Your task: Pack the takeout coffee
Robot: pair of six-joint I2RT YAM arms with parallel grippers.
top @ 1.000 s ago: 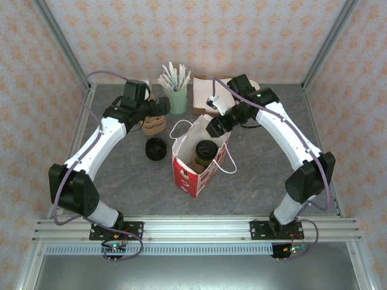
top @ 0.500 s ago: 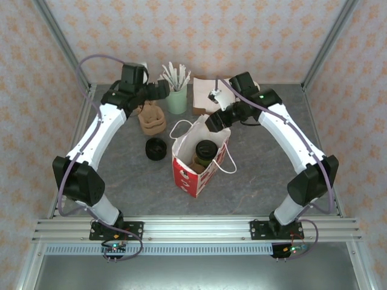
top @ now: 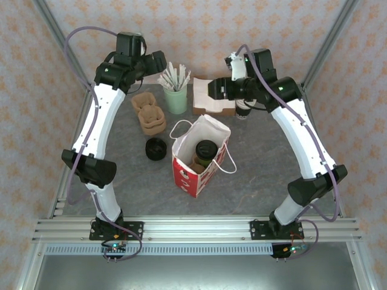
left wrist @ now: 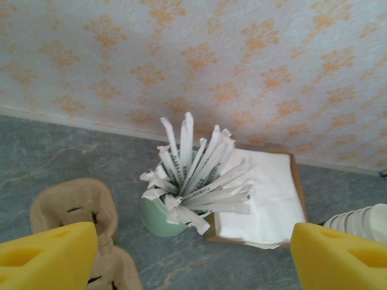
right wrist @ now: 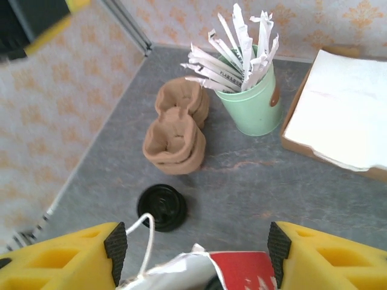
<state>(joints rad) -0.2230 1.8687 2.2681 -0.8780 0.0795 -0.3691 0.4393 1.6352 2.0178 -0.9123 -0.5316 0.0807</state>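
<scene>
The takeout coffee (top: 206, 150), a small dark cup with a round black lid, stands upright inside the red-and-white paper bag (top: 192, 175) at the table's middle. My left gripper (top: 158, 60) hangs high at the back left, beside the straw cup, and is open. In the left wrist view its yellow fingers (left wrist: 48, 254) are spread wide, with the left gripper (left wrist: 193, 241) holding nothing. My right gripper (top: 213, 89) is raised behind the bag, open and empty. In the right wrist view the right gripper (right wrist: 196, 254) hovers above the bag's torn rim (right wrist: 236, 272) and white handle (right wrist: 145, 232).
A green cup of wrapped straws (top: 176, 96) stands at the back, with a napkin tray (top: 211, 99) to its right. Brown pulp cup carriers (top: 150, 115) and a low black stack of lids (top: 156, 148) lie left of the bag. Stacked lidless cups (top: 243, 110) stand under the right arm.
Both arms have risen and pulled back toward the rear wall. The left gripper lifted off the carriers; the right gripper left the bag's rim. The coffee and the bag stay put.
</scene>
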